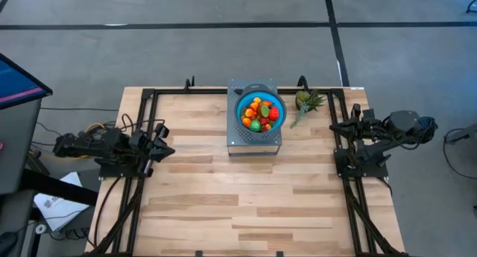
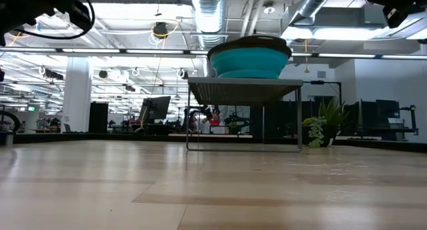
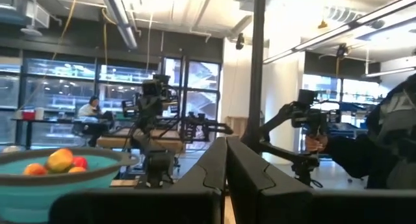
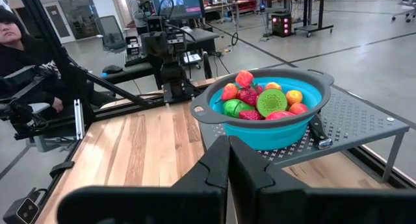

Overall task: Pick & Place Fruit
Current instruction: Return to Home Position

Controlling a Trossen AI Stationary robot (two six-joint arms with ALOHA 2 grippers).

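Observation:
Several small toy fruits (image 1: 261, 114), red, orange and green, lie heaped in a blue bowl (image 1: 242, 108) that stands on a grey perforated stand (image 1: 253, 143) at the table's far middle. The right wrist view shows the fruits (image 4: 260, 99) and the bowl (image 4: 273, 130) close up. My left gripper (image 1: 168, 148) is shut and holds nothing, drawn back at the table's left edge. My right gripper (image 1: 335, 127) is shut and holds nothing, drawn back at the right edge. Both point toward the bowl from well away.
A spiky green-leaved pineapple-like piece (image 1: 305, 102) lies on the table just right of the stand. Black frame rails (image 1: 145, 130) run along the table's left and right sides. The wooden tabletop (image 1: 246, 197) lies bare in front of the stand. A person (image 4: 16, 45) sits beyond the table's near side.

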